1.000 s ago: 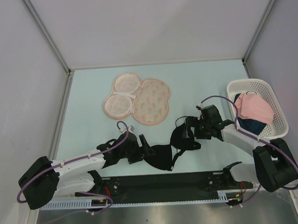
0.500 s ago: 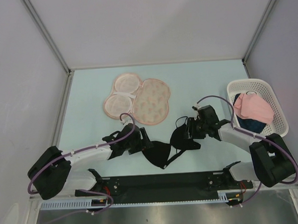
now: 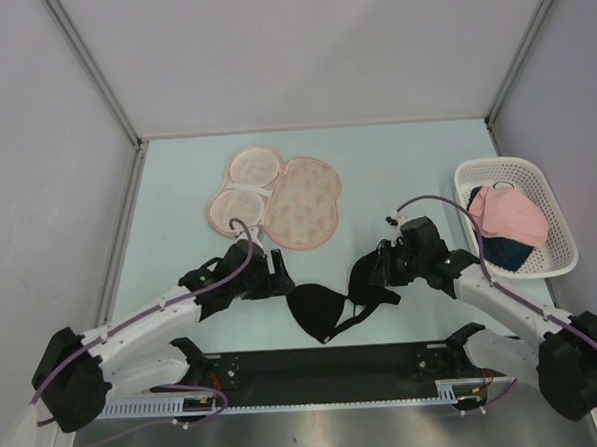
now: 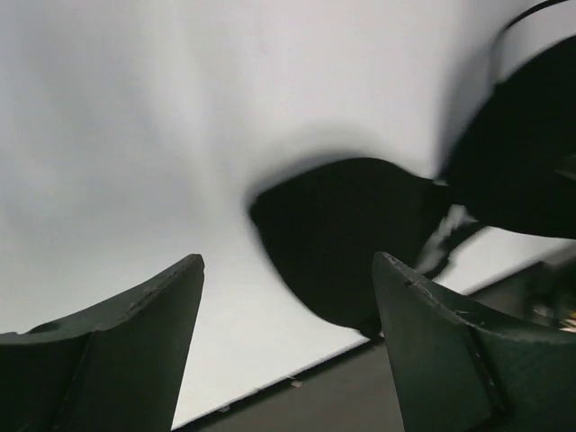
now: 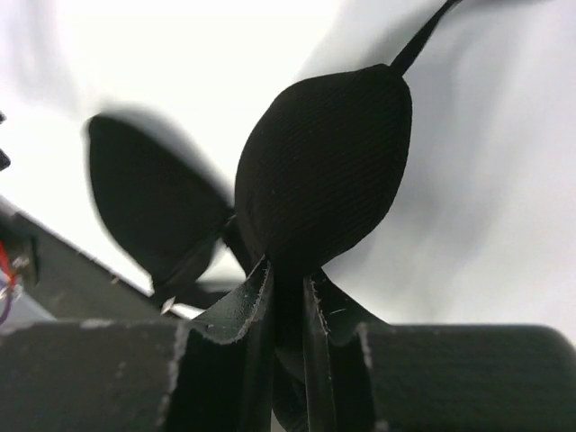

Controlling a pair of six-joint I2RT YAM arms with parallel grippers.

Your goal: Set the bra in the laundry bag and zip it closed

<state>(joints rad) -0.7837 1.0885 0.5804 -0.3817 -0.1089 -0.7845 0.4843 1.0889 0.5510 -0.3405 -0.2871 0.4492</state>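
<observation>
— Whereabouts of the bra point(image 3: 335, 302)?
— Near side of the laundry bag point(image 3: 277, 200), pinched at one cup's edge by the clenched right gripper point(image 5: 286, 286), arm stretched low.
— And the left gripper point(image 4: 286, 270)?
— Spread, empty, reaching low beside the other cup.

Bra point(image 4: 342, 238) blurred in left wrist view — one cup cut off.

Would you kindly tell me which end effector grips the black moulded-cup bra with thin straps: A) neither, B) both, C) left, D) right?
D: the right wrist view shows the right end effector clamped shut on a cup of the black moulded-cup bra, while the left end effector stands open, short of it.
</observation>
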